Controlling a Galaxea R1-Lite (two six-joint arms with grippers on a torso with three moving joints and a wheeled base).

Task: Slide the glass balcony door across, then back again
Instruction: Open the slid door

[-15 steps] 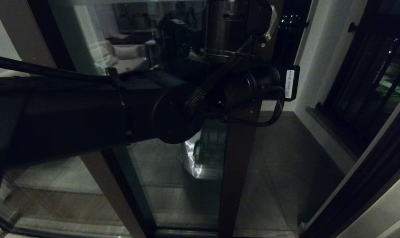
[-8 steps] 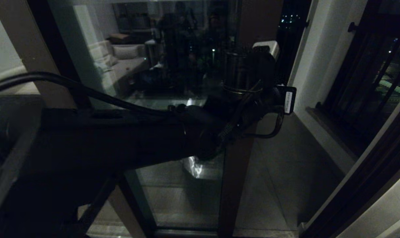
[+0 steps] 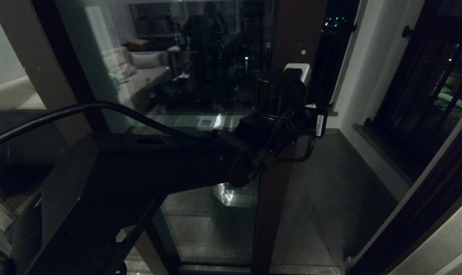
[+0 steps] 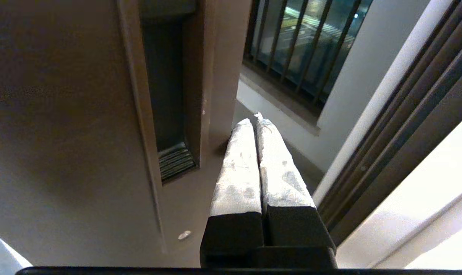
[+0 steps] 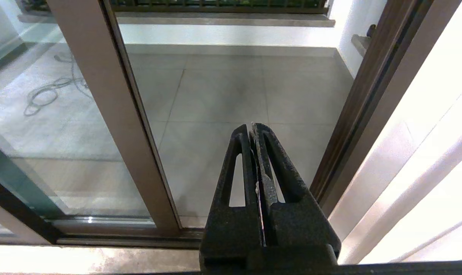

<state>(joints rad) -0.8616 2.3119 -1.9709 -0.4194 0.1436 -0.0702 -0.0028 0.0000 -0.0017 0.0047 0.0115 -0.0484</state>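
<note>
The glass balcony door is a tall reflective pane with a dark brown edge stile. It stands partly slid across, with open doorway to its right. My left arm reaches from the lower left up to that stile. My left gripper is shut and empty at the stile's outer edge. In the left wrist view the left gripper sits just beside the recessed handle slot, not in it; a small screw shows below. My right gripper hangs low, shut and empty, out of the head view.
The tiled balcony floor shows through the open gap. The dark door frame rises on the right, with a barred window beyond. A plain brown stile slants at the left. A cable lies on the floor behind the glass.
My left arm has dropped lower, and its gripper has come down along the stile's edge. The door stile stands where it was.
</note>
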